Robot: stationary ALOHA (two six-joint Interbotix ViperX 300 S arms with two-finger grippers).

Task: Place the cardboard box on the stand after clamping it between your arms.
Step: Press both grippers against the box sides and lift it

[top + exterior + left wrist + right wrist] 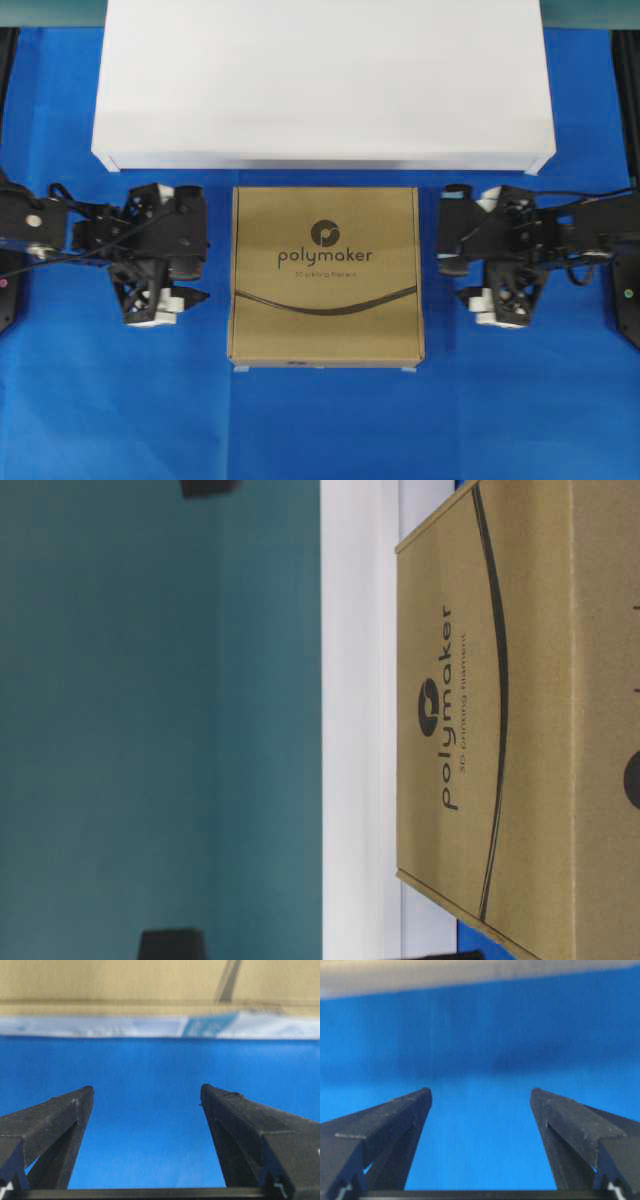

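Observation:
The brown cardboard box (325, 275), printed "polymaker", lies flat on the blue cloth just in front of the white stand (320, 85). My left gripper (203, 250) is open and empty, left of the box with a small gap, jaws facing its left side. My right gripper (448, 245) is open and empty, right of the box with a small gap. In the left wrist view the gripper (147, 1092) faces the box side (125, 990). In the right wrist view the gripper (480, 1092) faces the blurred box edge (445, 975). The table-level view shows the box (500, 730) and the stand (360, 680).
Blue cloth (320, 430) covers the table around the box and in front of it. Black arm bases stand at the far left (8, 290) and far right (628, 300) edges. A teal wall (150, 720) lies behind the stand.

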